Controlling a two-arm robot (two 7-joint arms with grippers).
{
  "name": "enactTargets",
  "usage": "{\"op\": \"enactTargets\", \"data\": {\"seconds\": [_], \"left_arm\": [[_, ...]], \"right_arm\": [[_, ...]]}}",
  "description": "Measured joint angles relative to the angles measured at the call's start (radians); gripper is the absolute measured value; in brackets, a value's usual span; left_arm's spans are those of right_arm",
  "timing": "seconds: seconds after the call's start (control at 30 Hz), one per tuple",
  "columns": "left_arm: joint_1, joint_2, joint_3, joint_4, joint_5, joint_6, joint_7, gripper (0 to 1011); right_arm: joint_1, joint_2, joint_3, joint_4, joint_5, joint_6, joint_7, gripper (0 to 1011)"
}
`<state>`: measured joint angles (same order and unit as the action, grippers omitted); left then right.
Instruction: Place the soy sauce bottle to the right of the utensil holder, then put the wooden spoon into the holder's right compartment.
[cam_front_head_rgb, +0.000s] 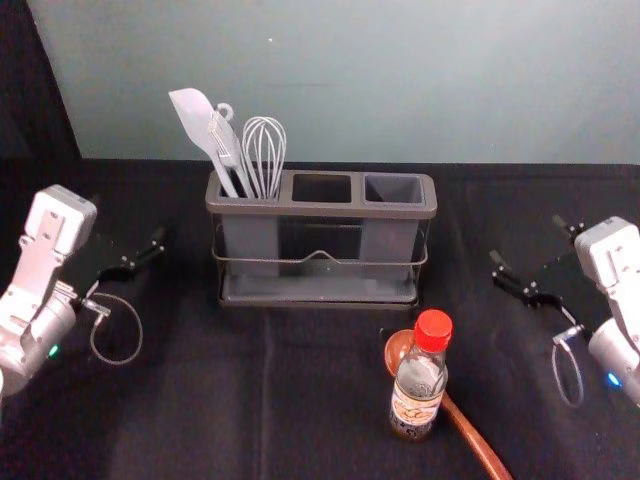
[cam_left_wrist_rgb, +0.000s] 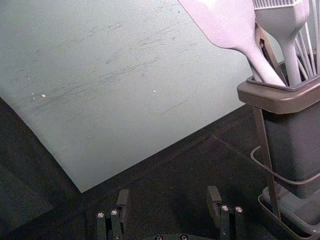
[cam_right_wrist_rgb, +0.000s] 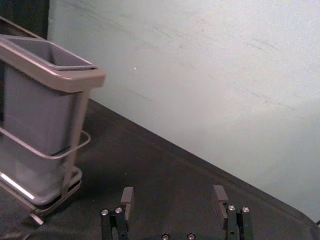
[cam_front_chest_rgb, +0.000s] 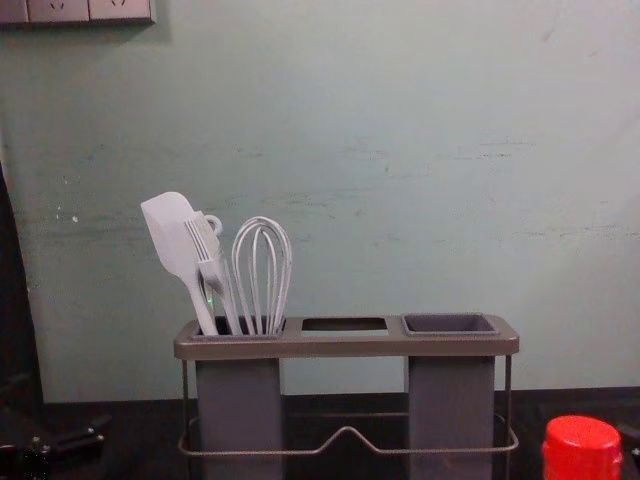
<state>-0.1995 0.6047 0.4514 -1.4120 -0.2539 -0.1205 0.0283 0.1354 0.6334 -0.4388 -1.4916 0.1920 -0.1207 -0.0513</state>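
Currently | left gripper (cam_front_head_rgb: 127, 222), right gripper (cam_front_head_rgb: 528, 243) flank holder (cam_front_head_rgb: 320, 210) — jaws open | bottle (cam_front_head_rgb: 417, 385) half-hides spoon (cam_front_head_rgb: 472, 436) | whisk (cam_front_head_rgb: 265, 150) in left compartment (cam_front_head_rgb: 250, 242)

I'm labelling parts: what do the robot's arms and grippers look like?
The left arm and right arm have whitish housings, with a green light on the left and a blue light on the right. Each has a thin grey cable loop. The left gripper and right gripper are black, with silvery screws.

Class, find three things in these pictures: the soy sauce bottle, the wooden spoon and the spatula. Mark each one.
Soy sauce bottle (cam_front_head_rgb: 415, 405): head view, on its label.
Wooden spoon (cam_front_head_rgb: 468, 429): head view, on its handle.
Spatula (cam_front_chest_rgb: 175, 243): chest view, on its broad blade.
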Motion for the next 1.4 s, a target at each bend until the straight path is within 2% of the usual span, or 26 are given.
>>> {"op": "enactTargets", "data": {"seconds": [0.4, 0.63, 0.67, 0.73, 0.83, 0.93, 0.97, 1.07, 1.23, 1.4], "left_arm": [[0.0, 0.0, 0.0, 0.0, 0.0, 0.0, 0.0, 1000], [0.0, 0.0, 0.0, 0.0, 0.0, 0.0, 0.0, 1000], [0.0, 0.0, 0.0, 0.0, 0.0, 0.0, 0.0, 1000], [0.0, 0.0, 0.0, 0.0, 0.0, 0.0, 0.0, 1000], [0.0, 0.0, 0.0, 0.0, 0.0, 0.0, 0.0, 1000], [0.0, 0.0, 0.0, 0.0, 0.0, 0.0, 0.0, 1000], [0.0, 0.0, 0.0, 0.0, 0.0, 0.0, 0.0, 1000], [0.0, 0.0, 0.0, 0.0, 0.0, 0.0, 0.0, 1000], [0.0, 0.0, 0.0, 0.0, 0.0, 0.0, 0.0, 1000], [0.0, 0.0, 0.0, 0.0, 0.0, 0.0, 0.0, 1000]], "right_arm": [[-0.183, 0.088, 0.08, -0.207, 0.005, 0.025, -0.018, 1003], [-0.322, 0.163, 0.146, -0.337, 0.038, -0.002, -0.007, 1002], [-0.357, 0.179, 0.165, -0.365, 0.059, -0.012, 0.005, 1003], [-0.389, 0.193, 0.183, -0.39, 0.084, -0.024, 0.02, 1003], [-0.463, 0.225, 0.226, -0.442, 0.16, -0.056, 0.072, 1003], [-0.502, 0.238, 0.247, -0.465, 0.208, -0.077, 0.106, 1003], [-0.528, 0.245, 0.26, -0.481, 0.239, -0.089, 0.128, 1003], [-0.57, 0.256, 0.282, -0.506, 0.293, -0.108, 0.17, 1003], [-0.603, 0.262, 0.289, -0.538, 0.33, -0.118, 0.217, 1003], [-0.589, 0.246, 0.258, -0.552, 0.332, -0.115, 0.259, 1003]]}}
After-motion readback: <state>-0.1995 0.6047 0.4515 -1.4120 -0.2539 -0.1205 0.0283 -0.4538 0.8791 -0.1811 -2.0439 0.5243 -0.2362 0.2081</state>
